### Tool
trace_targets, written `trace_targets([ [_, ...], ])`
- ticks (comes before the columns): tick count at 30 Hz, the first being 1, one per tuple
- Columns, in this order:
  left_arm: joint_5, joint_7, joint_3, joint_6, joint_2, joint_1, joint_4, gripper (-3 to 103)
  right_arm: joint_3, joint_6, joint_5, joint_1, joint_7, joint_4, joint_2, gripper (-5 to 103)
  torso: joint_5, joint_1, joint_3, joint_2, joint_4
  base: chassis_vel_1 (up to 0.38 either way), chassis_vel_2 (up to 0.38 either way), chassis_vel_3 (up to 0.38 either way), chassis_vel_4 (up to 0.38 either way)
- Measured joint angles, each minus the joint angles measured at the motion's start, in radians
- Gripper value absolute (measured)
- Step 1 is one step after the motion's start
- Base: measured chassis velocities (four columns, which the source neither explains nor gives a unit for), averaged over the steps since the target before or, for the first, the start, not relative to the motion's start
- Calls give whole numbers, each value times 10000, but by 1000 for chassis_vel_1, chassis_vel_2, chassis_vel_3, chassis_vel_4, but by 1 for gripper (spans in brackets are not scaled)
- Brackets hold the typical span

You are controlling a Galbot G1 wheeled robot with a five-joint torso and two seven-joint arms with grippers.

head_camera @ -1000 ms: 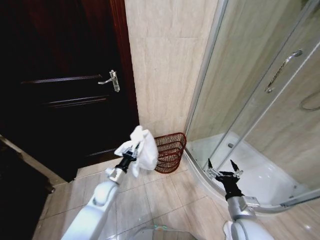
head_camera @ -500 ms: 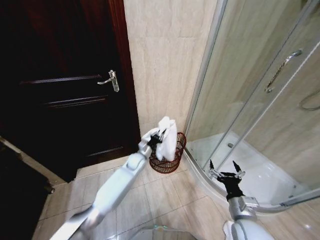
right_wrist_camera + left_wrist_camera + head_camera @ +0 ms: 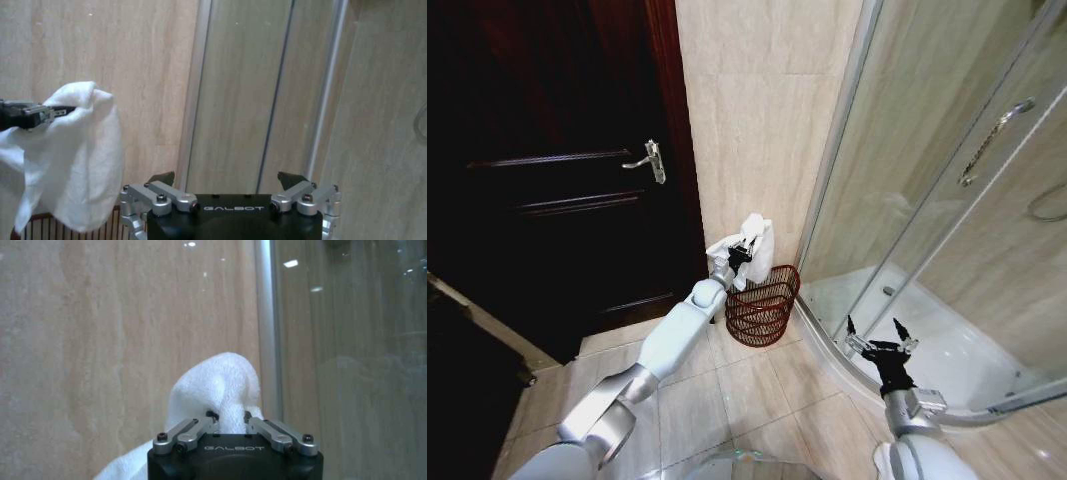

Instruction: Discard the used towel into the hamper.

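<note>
My left arm reaches far forward, and the left gripper (image 3: 745, 250) is shut on the white used towel (image 3: 759, 260). The towel hangs bunched just above the rim of the hamper (image 3: 760, 308), a dark red-brown wire basket standing on the floor against the beige wall. In the left wrist view the towel (image 3: 217, 390) bulges up between the left gripper (image 3: 227, 416) fingers. The right wrist view shows the towel (image 3: 80, 155) drooping from the left gripper (image 3: 57, 112) over the hamper's rim (image 3: 47, 220). My right gripper (image 3: 878, 331) (image 3: 227, 179) stands open and parked low at the right.
A dark wooden door (image 3: 557, 190) with a metal handle (image 3: 651, 160) stands left of the hamper. The glass shower enclosure (image 3: 947, 170) with its curved base rim (image 3: 827, 345) lies to the right. Tiled floor (image 3: 727, 400) stretches before the hamper.
The left arm has stretched forward and to the right, carrying the towel from in front of the hamper to just above its opening. The right arm has not moved.
</note>
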Motion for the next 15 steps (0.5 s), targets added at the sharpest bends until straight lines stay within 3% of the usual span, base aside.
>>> trace_targets([
  [8,10,66,239,705,221,424,-830,12,85,38,214,-12,92,-3,0,100,1,-1,0,2,0,-17,15,13,-14],
  [15,162,22,287,672,252,709,-1045,12,125,109,354,-47,94,-5,0,100,-2,2,1,1,-2,-76,66,71,-69],
])
